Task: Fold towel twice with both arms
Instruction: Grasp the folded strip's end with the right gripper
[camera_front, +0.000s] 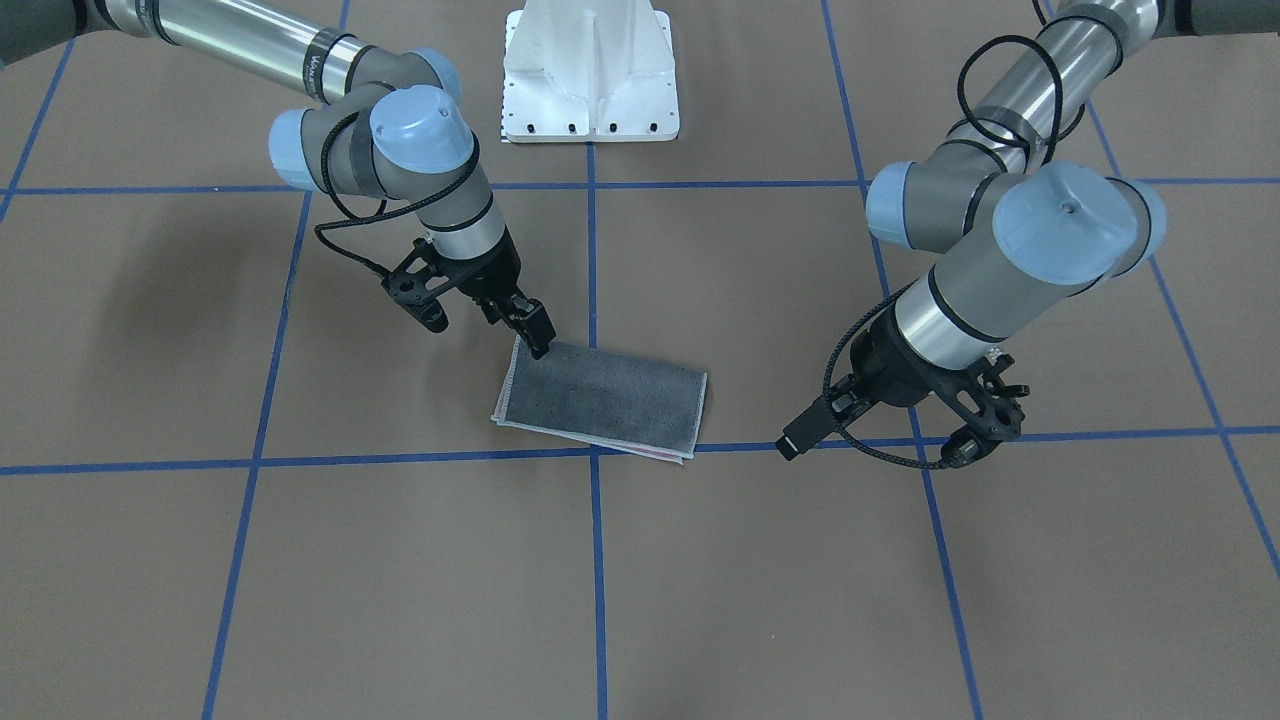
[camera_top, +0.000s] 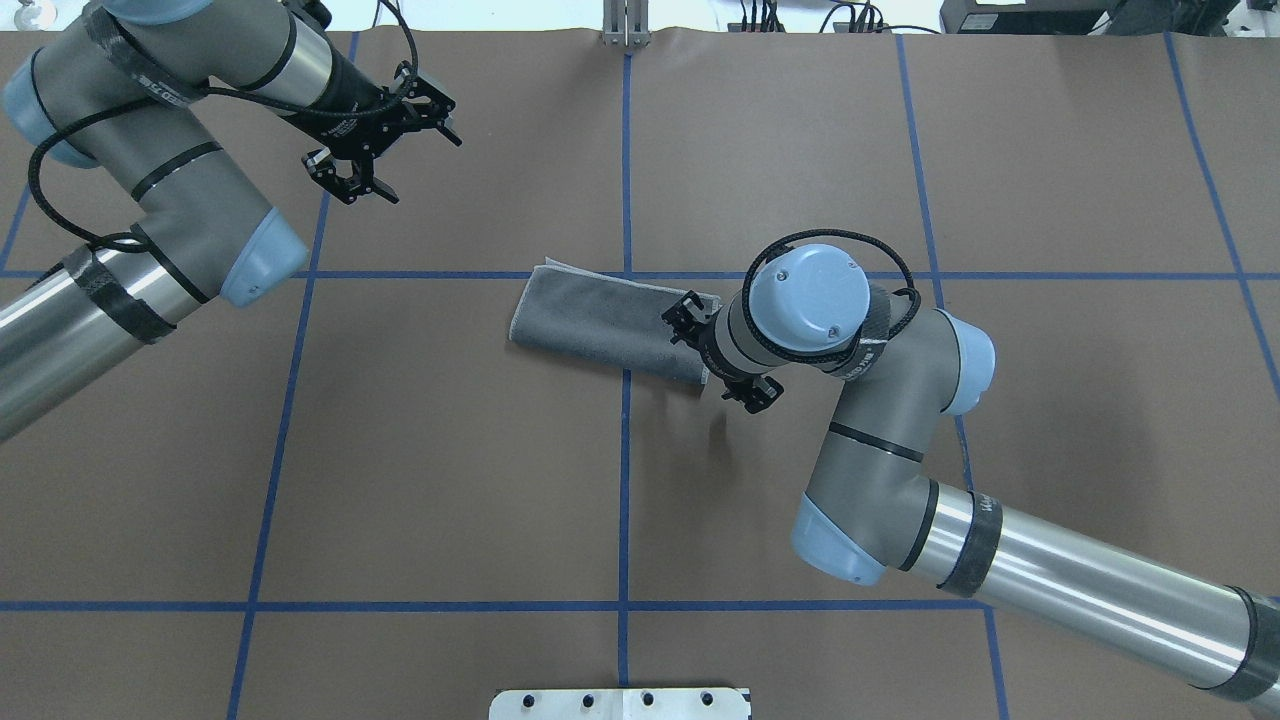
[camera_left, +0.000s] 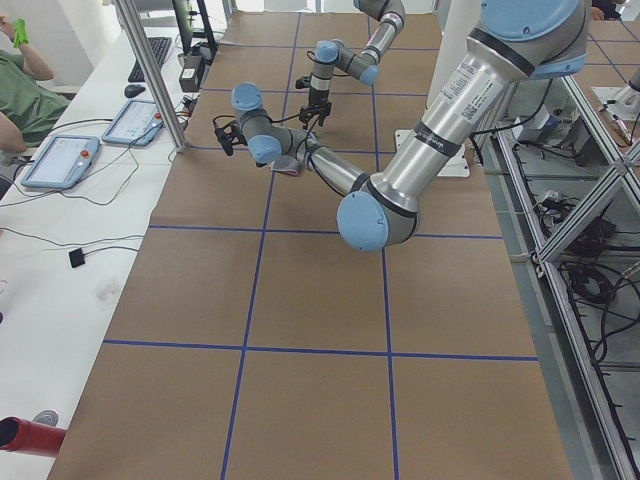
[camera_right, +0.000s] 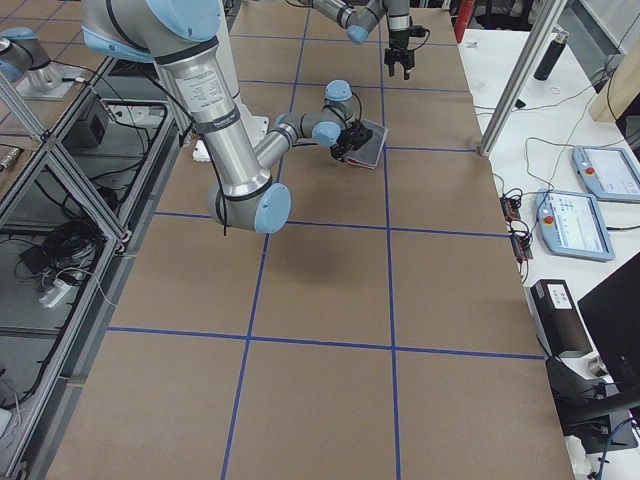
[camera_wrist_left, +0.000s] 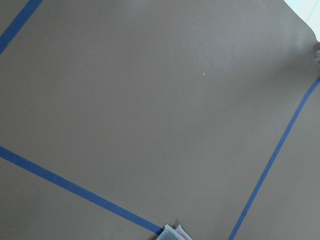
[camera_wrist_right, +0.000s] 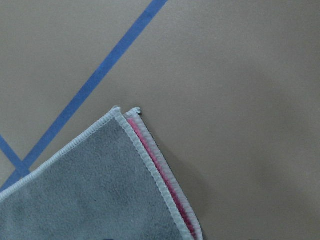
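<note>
Towel: the towel (camera_front: 600, 400) is folded once into a long grey strip. Its pink face (camera_wrist_right: 161, 172) shows as a sliver at the open edge, and it lies flat on the brown table (camera_front: 300, 600).
Where: just on the robot's side of the tape cross (camera_front: 597, 452), straddling the line that runs away from the robot.
Long axis: across the table from the robot's left to its right, slightly slanted to the tape.
Right gripper: the right gripper (camera_front: 537, 335) stands at the strip's corner on the robot's right of the cross, tips at the cloth. They do not pinch it yet; the wrist view shows a corner lying flat.
Left gripper: the left gripper (camera_top: 400, 135) hangs well apart on the cross's other side, carrying nothing. It is spread wide open.
Stage: one fold done, judging by the shape.
Next: likely short end over short end along that axis, with the right arm nearer.
</note>
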